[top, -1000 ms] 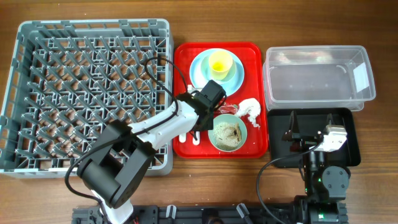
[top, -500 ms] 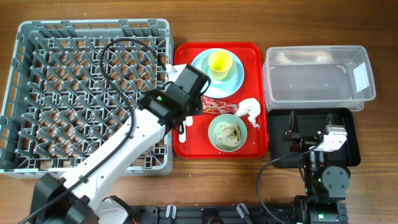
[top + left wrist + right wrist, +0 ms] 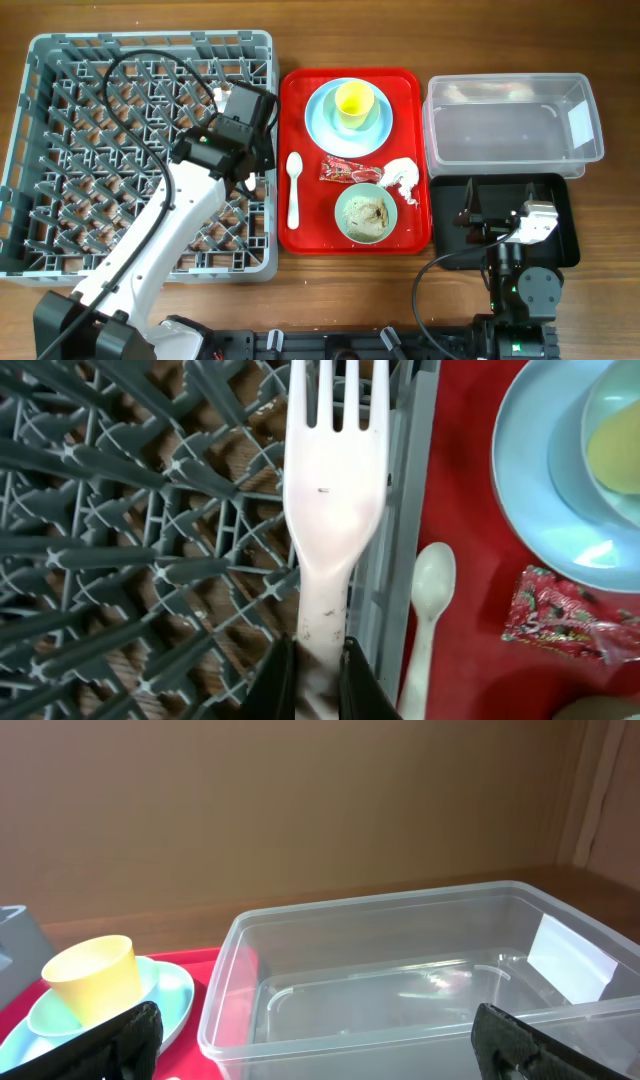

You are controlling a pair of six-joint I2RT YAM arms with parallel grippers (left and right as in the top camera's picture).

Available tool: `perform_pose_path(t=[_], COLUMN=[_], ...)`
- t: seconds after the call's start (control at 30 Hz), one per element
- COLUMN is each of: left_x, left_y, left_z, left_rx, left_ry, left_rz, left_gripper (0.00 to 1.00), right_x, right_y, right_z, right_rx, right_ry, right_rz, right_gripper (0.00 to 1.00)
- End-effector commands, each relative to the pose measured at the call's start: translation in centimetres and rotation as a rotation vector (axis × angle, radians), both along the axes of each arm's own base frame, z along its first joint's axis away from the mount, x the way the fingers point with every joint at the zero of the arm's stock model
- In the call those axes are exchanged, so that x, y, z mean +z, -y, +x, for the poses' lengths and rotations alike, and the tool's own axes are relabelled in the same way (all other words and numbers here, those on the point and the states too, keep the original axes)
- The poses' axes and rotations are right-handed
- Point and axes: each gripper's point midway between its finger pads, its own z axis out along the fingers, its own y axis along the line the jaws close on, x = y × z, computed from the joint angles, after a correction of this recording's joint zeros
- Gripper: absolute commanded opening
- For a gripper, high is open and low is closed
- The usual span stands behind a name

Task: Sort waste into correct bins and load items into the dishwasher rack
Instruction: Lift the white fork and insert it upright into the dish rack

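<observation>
rack [image 3: 150,40]: pegs [image 3: 100,150] fill every cell, left arm [image 3: 165,225] lies across it from 7 to 2 o'clock, fork [image 3: 335,480] just inside the 3 o'clock rim | red tray [image 3: 315,215]: bare lane between spoon [image 3: 293,190] and bowl [image 3: 340,225], plate [image 3: 318,115] blocks 12 o'clock | tub [image 3: 500,140]: open top | black tray [image 3: 560,215]: right arm [image 3: 520,270] covers it from 6 o'clock

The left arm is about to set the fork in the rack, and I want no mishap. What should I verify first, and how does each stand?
1. Left gripper shut on fork: ok.
2. Fork over dishwasher rack, just inside its right wall: ok.
3. Rack cells under fork bare: ok.
4. Fork's height above the rack: cannot tell.
5. Right gripper open, parked over black tray: ok.
</observation>
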Motion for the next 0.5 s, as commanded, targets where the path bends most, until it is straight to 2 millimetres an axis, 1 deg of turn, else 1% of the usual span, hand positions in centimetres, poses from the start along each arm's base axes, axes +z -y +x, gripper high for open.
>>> perform_pose_path(t=[0.0,0.17,0.23,0.47], left_x=[0.7,0.2,-0.5,-2.8], left_y=[-0.4,-0.1,-0.1,-0.3], left_z=[0.4,0.3,0.2,-0.1], left_rx=[-0.089,-0.080,-0.043,0.001], left_ry=[0.015,-0.002,-0.024,-0.098], left_rz=[0.061,0.046,0.034,0.045], left_gripper=[0.04,0.04,0.04,0.04], right_x=[0.1,0.1,0.1,0.1], right_y=[0.2,0.2,0.2,0.2], right_z=[0.0,0.0,0.0,0.0], right_rx=[-0.011,-0.011,-0.011,-0.011], right_ry=[0.008,0.008,0.008,0.008], right_rz=[0.016,0.017,0.016,0.016], right_gripper=[1.00,1.00,1.00,1.00])
